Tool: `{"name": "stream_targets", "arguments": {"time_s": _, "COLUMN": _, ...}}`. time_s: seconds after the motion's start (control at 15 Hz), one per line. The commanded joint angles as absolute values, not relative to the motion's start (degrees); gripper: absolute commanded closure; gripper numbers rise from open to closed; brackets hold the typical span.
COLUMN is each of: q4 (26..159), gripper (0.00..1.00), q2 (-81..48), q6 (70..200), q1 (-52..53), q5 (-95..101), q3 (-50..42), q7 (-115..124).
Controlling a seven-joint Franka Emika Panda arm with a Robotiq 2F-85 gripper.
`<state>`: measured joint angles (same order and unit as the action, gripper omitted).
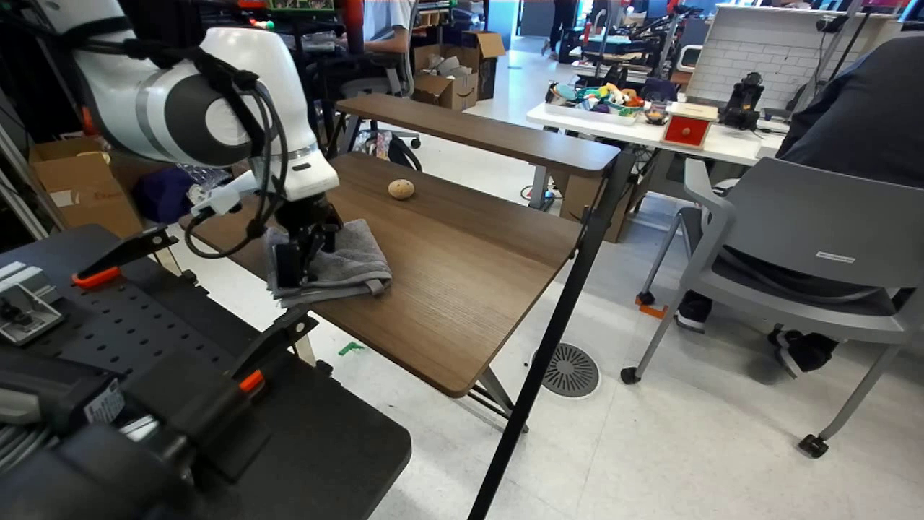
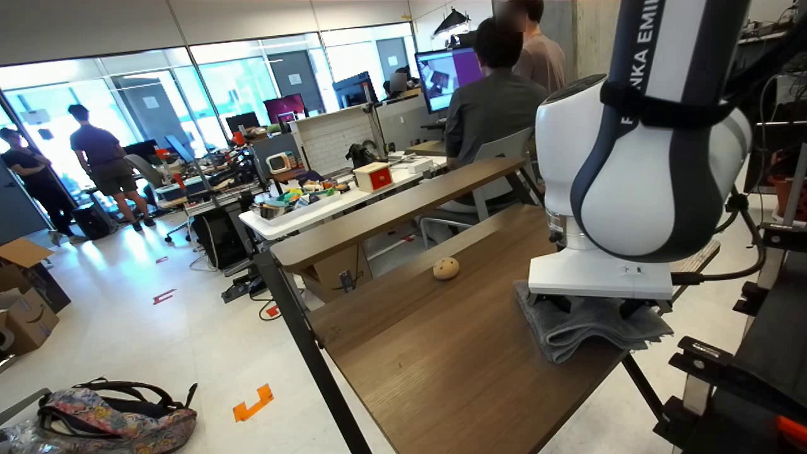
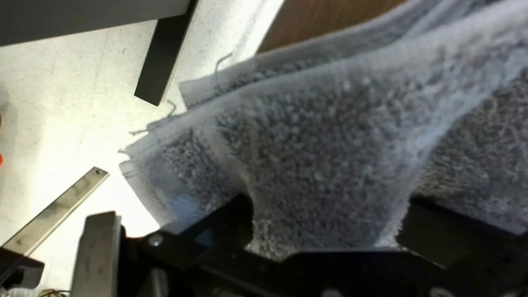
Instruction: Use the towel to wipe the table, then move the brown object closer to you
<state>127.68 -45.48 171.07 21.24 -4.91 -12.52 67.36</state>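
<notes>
Towel (image 1: 354,260), grey and folded, under my gripper (image 3: 326,206) at the arm-side edge of the table (image 1: 462,289).
My jaws stand spread wide, clamped on nothing, a fold of towel rising between them; one frayed end overhangs the edge. Farther off, the brown object (image 1: 401,189), small and roundish, lies near the opposite long edge.

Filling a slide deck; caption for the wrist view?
Fingers spread apart on a rumpled grey towel that overhangs the table.
</notes>
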Motion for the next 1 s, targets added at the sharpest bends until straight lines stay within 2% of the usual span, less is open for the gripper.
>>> {"name": "stream_targets", "arguments": {"time_s": 0.0, "q4": 122.3, "gripper": 0.0, "q2": -50.2, "q6": 168.0, "q1": 22.1, "q5": -6.1, "q3": -15.7, "q7": 67.7}}
{"name": "stream_targets", "arguments": {"time_s": 0.4, "q4": 127.2, "gripper": 0.0, "q2": -47.1, "q6": 173.7, "q1": 26.2, "q5": -6.4, "q3": -12.0, "q7": 67.6}}
{"name": "stream_targets", "arguments": {"time_s": 0.73, "q4": 133.3, "gripper": 0.0, "q2": -44.4, "q6": 182.5, "q1": 36.1, "q5": -8.2, "q3": -9.4, "q7": 68.0}}
{"name": "stream_targets", "arguments": {"time_s": 0.93, "q4": 132.0, "gripper": 0.0, "q2": -46.0, "q6": 187.3, "q1": 41.0, "q5": -12.8, "q3": -10.4, "q7": 67.6}}
